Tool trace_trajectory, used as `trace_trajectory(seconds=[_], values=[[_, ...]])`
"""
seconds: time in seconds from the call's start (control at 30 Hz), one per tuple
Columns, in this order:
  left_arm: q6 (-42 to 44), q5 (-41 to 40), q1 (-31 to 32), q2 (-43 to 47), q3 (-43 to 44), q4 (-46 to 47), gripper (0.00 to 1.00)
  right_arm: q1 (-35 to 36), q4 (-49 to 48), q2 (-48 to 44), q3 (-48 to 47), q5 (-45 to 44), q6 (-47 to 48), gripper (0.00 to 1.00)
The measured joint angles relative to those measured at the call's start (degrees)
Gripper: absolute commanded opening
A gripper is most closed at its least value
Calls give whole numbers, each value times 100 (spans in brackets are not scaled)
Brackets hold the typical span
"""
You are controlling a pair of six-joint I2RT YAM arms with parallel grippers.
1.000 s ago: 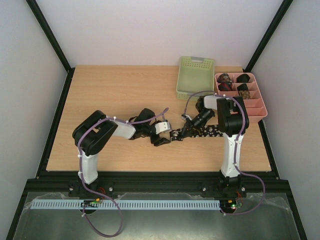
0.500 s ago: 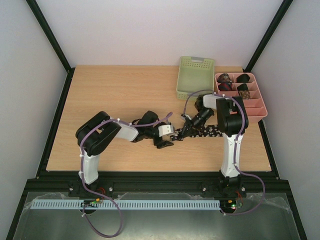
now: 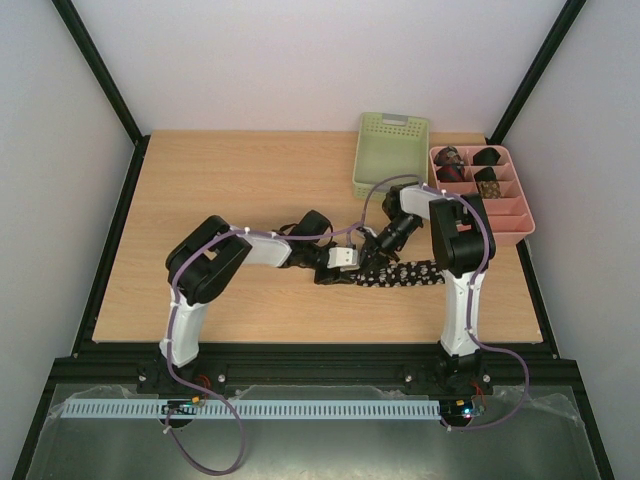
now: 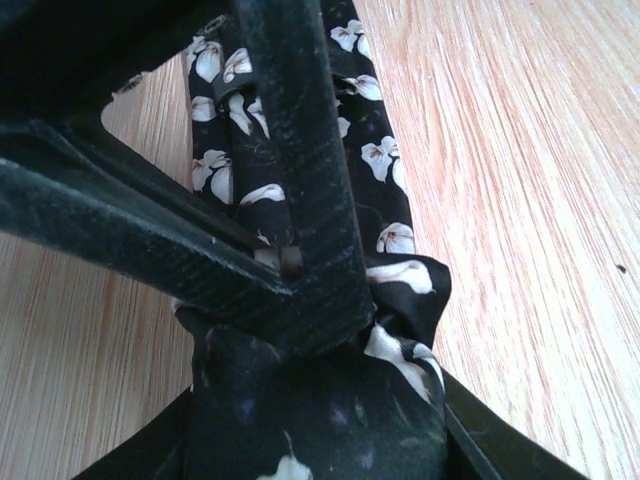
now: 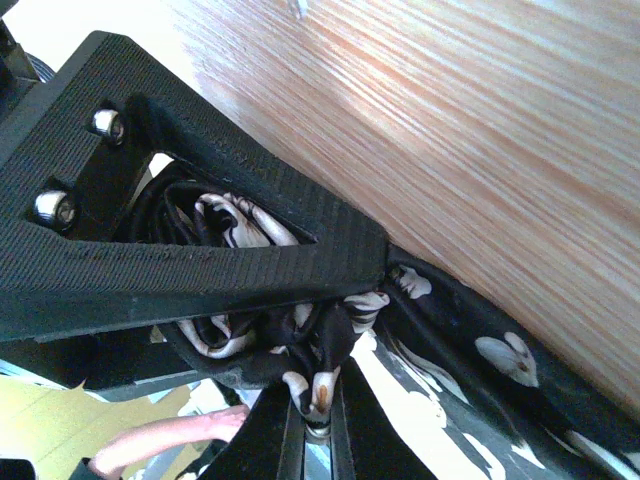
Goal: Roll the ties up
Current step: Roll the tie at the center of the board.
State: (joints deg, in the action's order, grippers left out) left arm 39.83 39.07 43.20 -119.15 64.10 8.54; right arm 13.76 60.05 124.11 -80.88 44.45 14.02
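Observation:
The long black tie [image 3: 412, 271] with pale flowers lies flat on the table in front of the right arm, its left end gathered into a roll. My left gripper [image 3: 351, 267] is at that end. In the left wrist view it [image 4: 318, 445] is shut on the rolled bundle [image 4: 330, 400], and the flat tie [image 4: 385, 160] runs away behind. My right gripper [image 3: 375, 249] meets it from behind. In the right wrist view it [image 5: 320, 415] is shut on a fold of the tie [image 5: 500, 360]. Small rolled ties [image 3: 451, 161] sit in the pink tray.
A green basket [image 3: 391, 155] stands at the back, right of centre. A pink divided tray [image 3: 510, 218] is beside it at the right edge, with rolled bundles in its far compartments. The table's front edge is close below the tie.
My left gripper has moved right along the tie to meet the right gripper. The flat part of the tie is shorter. The right gripper has shifted slightly back.

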Motion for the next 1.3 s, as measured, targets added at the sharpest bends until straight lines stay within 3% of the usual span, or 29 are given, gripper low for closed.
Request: trace_trajectory(seconds=[0.1, 0.23, 0.47, 0.7, 0.8, 1.0, 1.17, 1.3], values=[[107, 184, -114, -52, 90, -181, 60, 26, 13, 4, -37, -28, 9, 1], [-20, 323, -254, -22, -13, -68, 70, 20, -107, 81, 37, -153, 15, 1], [-490, 46, -313, 835, -1408, 737, 74, -63, -164, 258, 125, -122, 144, 1], [-990, -177, -247, 933, -1716, 1449, 79, -68, -33, 374, -24, -118, 337, 1], [-1274, -271, -151, 798, -1635, 1797, 75, -68, -15, 389, -39, -107, 378, 1], [-1681, -354, -37, 643, -1604, 2205, 45, -68, -17, 391, -33, -96, 400, 1], [-1958, -420, 9, 643, -1537, 2295, 45, -61, -26, 393, -24, -59, 407, 1], [-2085, -474, 122, 505, -1189, 2267, 51, -61, -37, 393, -20, -57, 415, 2]])
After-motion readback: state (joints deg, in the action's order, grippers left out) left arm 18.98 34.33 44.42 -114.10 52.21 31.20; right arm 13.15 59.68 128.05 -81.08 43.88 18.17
